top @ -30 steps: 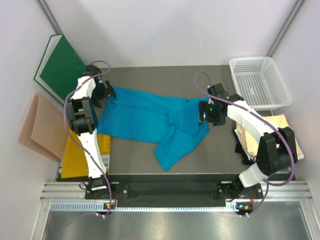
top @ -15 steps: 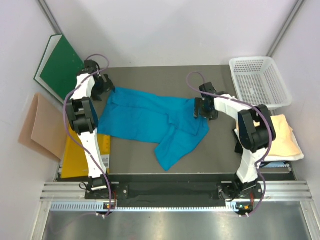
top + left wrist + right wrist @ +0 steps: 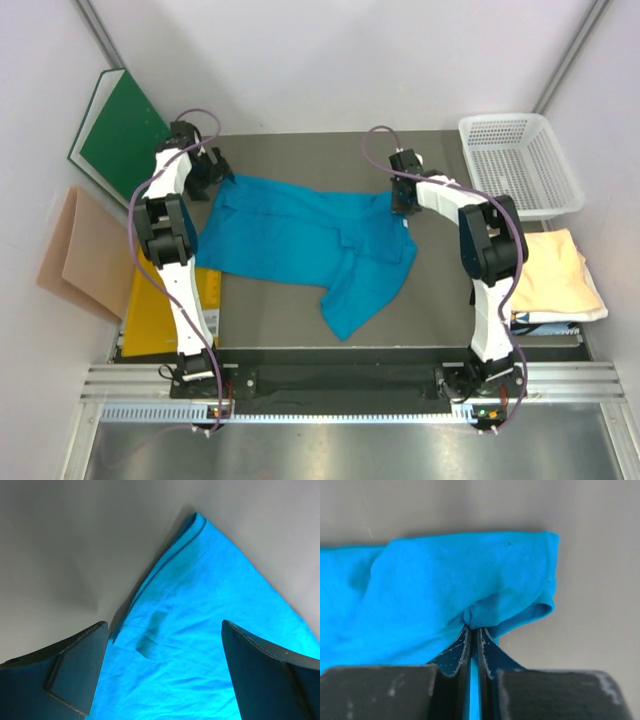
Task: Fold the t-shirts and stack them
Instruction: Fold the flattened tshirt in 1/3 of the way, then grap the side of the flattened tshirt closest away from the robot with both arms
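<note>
The teal-blue t-shirt [image 3: 300, 235] lies spread and rumpled across the middle of the table. My left gripper [image 3: 205, 175] hovers open over its far-left corner [image 3: 197, 520], with teal cloth between the wide jaws [image 3: 164, 625] but not pinched. My right gripper [image 3: 403, 197] is at the shirt's far-right corner. Its jaws [image 3: 474, 628] are shut on a bunched fold of the teal cloth [image 3: 510, 605]. The cream-tan t-shirt [image 3: 555, 275] lies folded at the right edge of the table, behind the right arm.
A white mesh basket [image 3: 520, 160] stands at the back right. A green board [image 3: 120, 135] leans at the back left. Below it are a tan-pink paper sheet [image 3: 75, 250] and a yellow envelope [image 3: 160, 310] along the left side.
My right gripper moved toward the far side to the shirt's right corner and shut on the cloth. The shirt's lower flap shifted slightly. The left gripper stayed open in place.
</note>
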`<move>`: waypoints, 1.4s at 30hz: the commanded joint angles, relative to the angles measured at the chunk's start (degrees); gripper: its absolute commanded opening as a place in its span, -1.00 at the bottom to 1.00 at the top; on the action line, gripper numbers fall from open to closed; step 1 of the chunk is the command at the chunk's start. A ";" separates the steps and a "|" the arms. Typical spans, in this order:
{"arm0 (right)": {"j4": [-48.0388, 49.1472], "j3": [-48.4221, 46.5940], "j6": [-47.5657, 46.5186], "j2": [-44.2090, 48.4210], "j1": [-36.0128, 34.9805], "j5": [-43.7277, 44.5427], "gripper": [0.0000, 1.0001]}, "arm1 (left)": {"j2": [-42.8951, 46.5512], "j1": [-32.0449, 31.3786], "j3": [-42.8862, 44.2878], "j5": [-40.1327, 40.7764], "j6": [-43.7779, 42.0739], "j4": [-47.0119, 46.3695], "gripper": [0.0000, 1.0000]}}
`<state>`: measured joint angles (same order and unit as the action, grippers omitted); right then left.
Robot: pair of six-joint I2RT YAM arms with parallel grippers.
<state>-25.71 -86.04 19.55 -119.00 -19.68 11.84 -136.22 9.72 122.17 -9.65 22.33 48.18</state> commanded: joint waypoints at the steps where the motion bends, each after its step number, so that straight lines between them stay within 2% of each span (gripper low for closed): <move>1: 2.51 -6.85 -2.15 -5.54 0.61 1.69 -1.00 | 6.93 -0.13 -1.58 -0.90 -0.88 -1.25 0.98; 8: -0.11 -18.80 -4.17 -12.73 4.90 5.56 -1.00 | 9.84 -1.54 -4.13 -0.72 -1.14 -1.34 0.98; 14: -2.06 -30.84 -2.94 -16.88 9.04 2.23 -0.99 | 10.71 -2.95 -4.57 -1.69 -1.32 -0.37 0.98; 18: -2.32 -31.56 -4.87 -13.90 9.84 -0.14 -0.83 | 12.55 -3.39 -6.41 -3.00 -1.32 -0.02 0.98; 19: -2.50 -30.69 -4.87 -12.50 9.84 -0.32 -0.71 | 13.00 -3.39 -7.72 -3.18 -1.41 0.07 0.98; 20: -2.32 -27.72 -4.96 -8.83 9.93 -0.23 -0.32 | 13.44 -3.47 -8.52 -3.36 -1.50 0.24 0.98; 22: -1.71 -23.41 -4.70 -4.16 9.93 -0.58 -0.02 | 14.84 -3.39 -11.49 -3.80 -2.02 0.68 0.98; 23: -1.62 -18.77 -4.70 0.65 9.84 -1.28 0.27 | 15.37 -3.39 -12.65 -4.75 -2.11 0.77 0.98; 25: -2.49 -14.35 -4.43 7.51 9.84 -3.99 0.57 | 16.78 -3.30 -16.24 -5.64 -2.46 1.82 0.98; 26: -3.63 -10.85 -4.00 9.47 9.84 -4.54 0.87 | 17.30 -3.39 -17.57 -6.69 -2.72 2.17 0.98; 27: -4.86 -8.90 -3.12 11.23 9.84 -5.32 0.99 | 18.96 -3.39 -20.62 -7.13 -3.08 2.09 0.98; 31: -11.80 0.33 -0.22 19.48 10.19 -15.05 0.99 | 22.92 -3.30 -29.25 -8.45 -4.04 0.95 0.97; 35: -18.13 12.70 3.64 24.77 10.28 -23.33 0.99 | 26.35 -3.30 -36.37 -8.63 -3.87 0.16 0.86; 39: -18.67 23.00 9.62 28.91 10.28 -32.20 0.90 | 28.55 -3.30 -41.91 -7.14 -3.61 -0.46 0.79; 42: -17.97 28.99 11.73 30.32 10.28 -34.41 0.79 | 29.00 -3.39 -43.68 -5.04 -3.61 -0.72 0.75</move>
<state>-41.17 -62.85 25.74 -92.40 -9.52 -14.26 -110.93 6.24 80.53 -16.75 19.33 48.82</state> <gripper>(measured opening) 0.923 0.888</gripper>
